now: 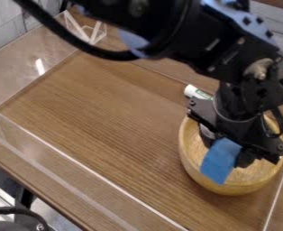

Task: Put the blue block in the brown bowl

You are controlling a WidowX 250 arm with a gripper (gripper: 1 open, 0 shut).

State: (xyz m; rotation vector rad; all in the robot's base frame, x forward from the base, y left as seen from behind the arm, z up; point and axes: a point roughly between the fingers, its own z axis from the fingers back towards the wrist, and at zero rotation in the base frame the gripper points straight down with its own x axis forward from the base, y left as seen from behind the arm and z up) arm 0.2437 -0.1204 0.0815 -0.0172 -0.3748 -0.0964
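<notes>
Your work surface is a wood-grain table (95, 108) bounded by low clear walls (23, 135). Resting directly on it — the brown bowl (210, 176), at the right — and a small white-and-green marker (196, 91) just behind it.

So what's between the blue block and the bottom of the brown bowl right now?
Nothing shows there in the camera view. The blue block, gripped by the hand, hangs over the brown bowl; the part of the bowl's inside that is visible looks bare.

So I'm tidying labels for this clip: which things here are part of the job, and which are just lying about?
Part of the job:
blue block, held in the pincer
brown bowl

Lying about:
white-and-green marker
clear triangular stand
</notes>
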